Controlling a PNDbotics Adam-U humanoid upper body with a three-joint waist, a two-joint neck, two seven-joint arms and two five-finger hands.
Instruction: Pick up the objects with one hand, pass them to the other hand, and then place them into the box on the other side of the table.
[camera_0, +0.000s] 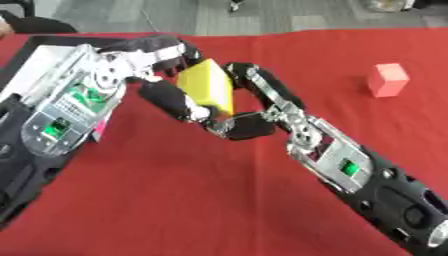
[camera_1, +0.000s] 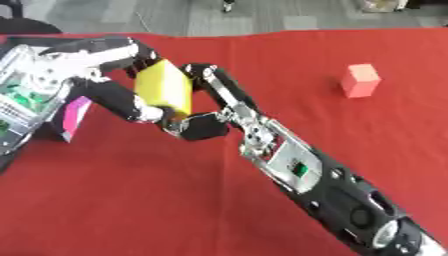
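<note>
Two robot hands meet above a red counter (camera_0: 201, 200), both around one yellow block (camera_0: 208, 86) held in the air between them: the left hand (camera_0: 157, 55) curls fingers and thumb round its left side, while the right hand (camera_0: 262, 102) wraps fingers and thumb round its right edge. One pink-red block (camera_0: 388, 79) stands alone on the counter, well apart to the right. One magenta object (camera_1: 73, 116) shows beneath the left arm, beside a dark box (camera_0: 35, 50) at the left edge.

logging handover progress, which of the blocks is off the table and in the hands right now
The yellow block, held between the left hand and right hand. The coral-red block sits alone on the red cloth.
</note>
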